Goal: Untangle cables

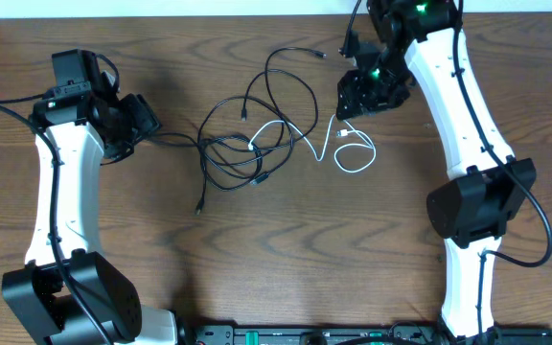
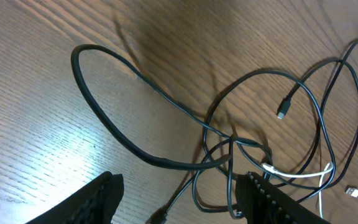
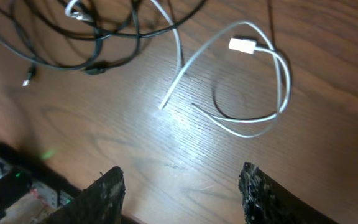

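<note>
Left hand (image 2: 179,182) spread wide over the bench (image 2: 36,112), fingers well apart, gripping nothing. Just ahead, the black cables (image 2: 135,152) cross in a knot, one big loop lying off to its left. Right hand (image 3: 180,173) gapes too, empty. Ahead of its fingertips the white cable (image 3: 253,127) curls in a loop, its other stretch running into the black tangle beyond.

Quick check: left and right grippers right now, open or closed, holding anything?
Left gripper: open, holding nothing; the black cables are not gripped.
Right gripper: open, holding nothing; the white cable is not gripped.
</note>
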Robot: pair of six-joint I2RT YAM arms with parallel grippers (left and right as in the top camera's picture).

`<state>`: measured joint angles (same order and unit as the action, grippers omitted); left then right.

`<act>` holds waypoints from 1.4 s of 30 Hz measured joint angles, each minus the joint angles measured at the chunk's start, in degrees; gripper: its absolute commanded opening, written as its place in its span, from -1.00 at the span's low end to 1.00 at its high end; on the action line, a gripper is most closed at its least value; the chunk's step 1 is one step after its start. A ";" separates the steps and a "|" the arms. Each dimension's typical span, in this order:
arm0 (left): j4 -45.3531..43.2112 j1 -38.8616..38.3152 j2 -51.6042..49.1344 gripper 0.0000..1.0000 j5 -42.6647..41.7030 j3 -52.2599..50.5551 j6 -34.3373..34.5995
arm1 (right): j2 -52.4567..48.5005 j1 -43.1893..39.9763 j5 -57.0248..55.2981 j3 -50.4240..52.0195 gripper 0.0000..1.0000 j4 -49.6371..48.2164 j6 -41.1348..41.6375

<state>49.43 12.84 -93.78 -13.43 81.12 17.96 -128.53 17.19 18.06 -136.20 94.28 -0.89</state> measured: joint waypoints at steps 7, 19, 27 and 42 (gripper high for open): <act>-0.85 0.00 -0.02 0.28 0.00 0.00 0.00 | 0.09 4.76 -6.58 7.23 0.05 -5.44 7.63; -1.01 0.00 -0.02 0.28 0.00 0.00 0.00 | 0.09 8.92 -7.89 21.75 -0.02 -22.64 17.22; -1.01 0.00 -0.04 0.28 0.00 0.00 0.00 | 0.09 9.99 -8.11 32.44 -0.21 -33.83 21.42; -1.01 0.00 -0.04 0.28 0.00 0.00 0.00 | 0.76 6.23 -5.25 25.35 -0.98 -28.17 16.79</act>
<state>48.42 12.84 -93.82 -13.43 81.12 17.96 -127.76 23.42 12.82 -110.85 66.11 15.90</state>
